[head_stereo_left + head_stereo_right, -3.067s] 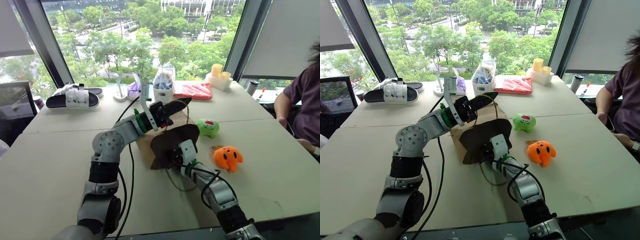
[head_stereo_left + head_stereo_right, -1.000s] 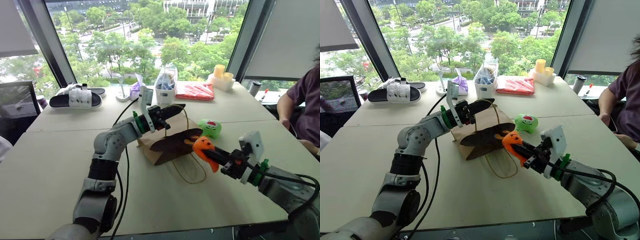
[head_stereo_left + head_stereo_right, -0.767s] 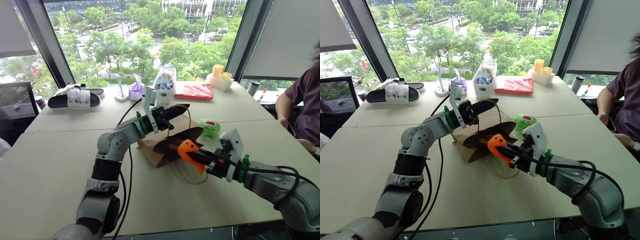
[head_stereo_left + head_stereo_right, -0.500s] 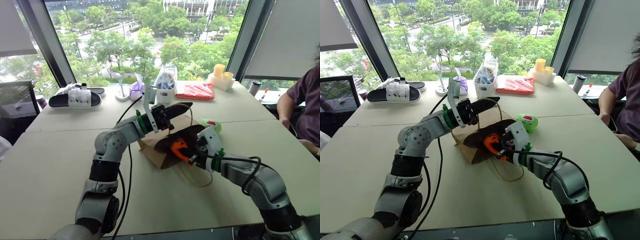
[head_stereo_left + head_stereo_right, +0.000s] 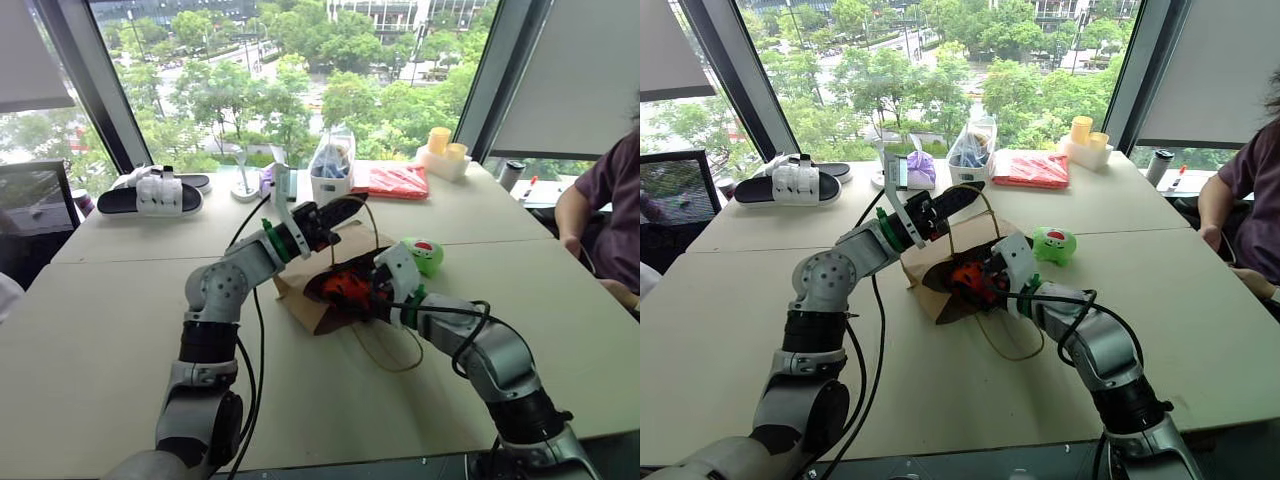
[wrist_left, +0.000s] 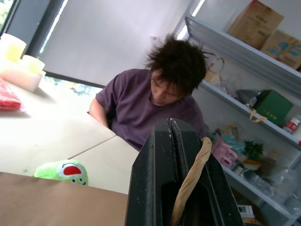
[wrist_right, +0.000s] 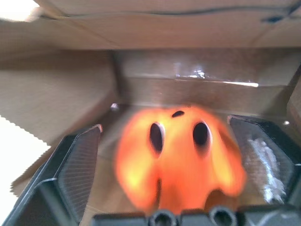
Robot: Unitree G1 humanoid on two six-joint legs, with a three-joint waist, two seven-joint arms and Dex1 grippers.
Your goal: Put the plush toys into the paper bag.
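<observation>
The brown paper bag [image 5: 298, 287] lies on its side on the table, mouth toward me. My left gripper [image 5: 343, 211] is shut on its cord handle [image 6: 190, 181] and holds the upper side up. My right gripper [image 5: 362, 290] reaches into the bag's mouth, its fingers [image 7: 77, 162] spread wide. The orange plush toy [image 7: 176, 160] sits between them inside the bag, with a gap on one side. The green plush toy [image 5: 425, 255] rests on the table just right of the bag.
A person in a purple shirt [image 5: 600, 200] sits at the table's right edge. Along the window side stand a white box with a clear plastic bag [image 5: 328, 170], a purple pouch [image 5: 921, 168], a red packet [image 5: 386, 181], yellow cups [image 5: 437, 152] and a sandal [image 5: 150, 195].
My right gripper carried the orange toy leftward into the bag's mouth, and its fingers have spread apart there. The left gripper kept its hold on the handle.
</observation>
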